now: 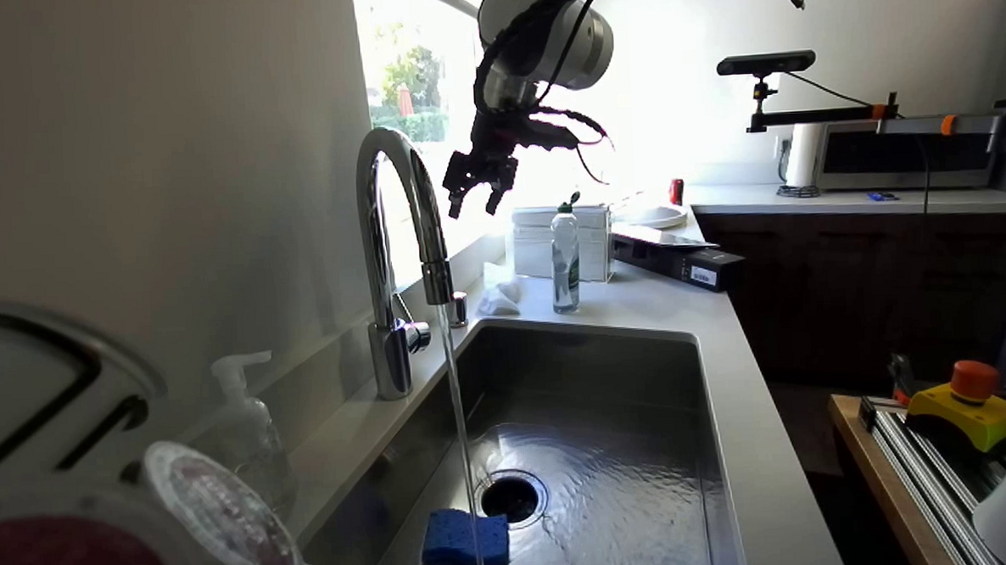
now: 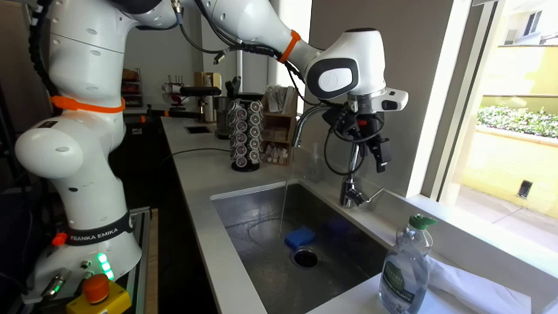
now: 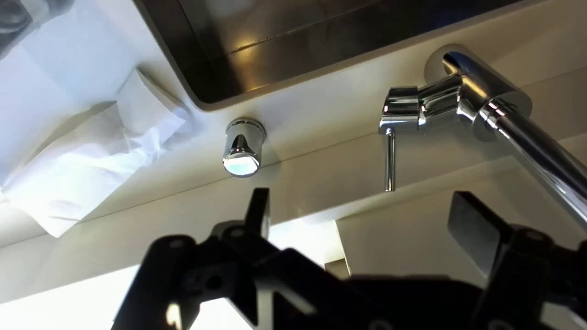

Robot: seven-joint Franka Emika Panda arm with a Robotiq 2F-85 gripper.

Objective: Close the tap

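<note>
Tap [image 1: 376,254] running into sink [image 1: 600,363]; blue sponge [image 1: 451,536] inside.

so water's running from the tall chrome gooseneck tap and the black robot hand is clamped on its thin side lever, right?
Not clamped: the wrist view shows the black robot hand open, its fingers clear of the thin chrome side lever. The water is indeed running from the tall chrome gooseneck tap.

tap [image 1: 381,279]: beside sink [image 1: 591,363] | sponge [image 1: 455,539]: in sink, beside drain [image 1: 512,499] | bottle [image 1: 565,267]: on counter [image 1: 752,441]
</note>
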